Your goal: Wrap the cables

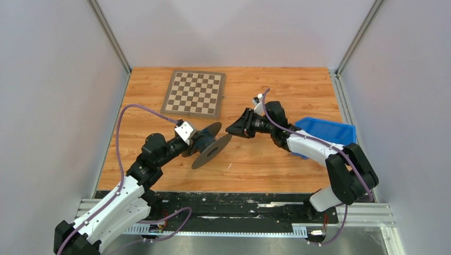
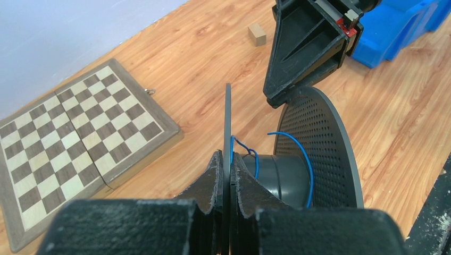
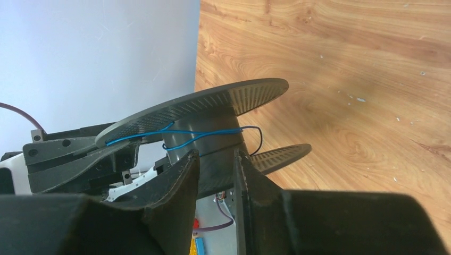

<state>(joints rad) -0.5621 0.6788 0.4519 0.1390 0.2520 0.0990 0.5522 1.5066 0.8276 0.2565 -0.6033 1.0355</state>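
A dark grey spool with two round perforated flanges is held above the table. A very thin blue wire runs in loose loops round its hub, and also shows in the right wrist view. My left gripper is shut on the edge of the near flange. My right gripper is open, its fingertips just short of the hub and the far flange. In the top view it points at the spool from the right.
An unfolded chessboard lies at the back left, also in the left wrist view. A blue bin stands at the right behind the right arm. A small wooden block lies on the table beyond the spool.
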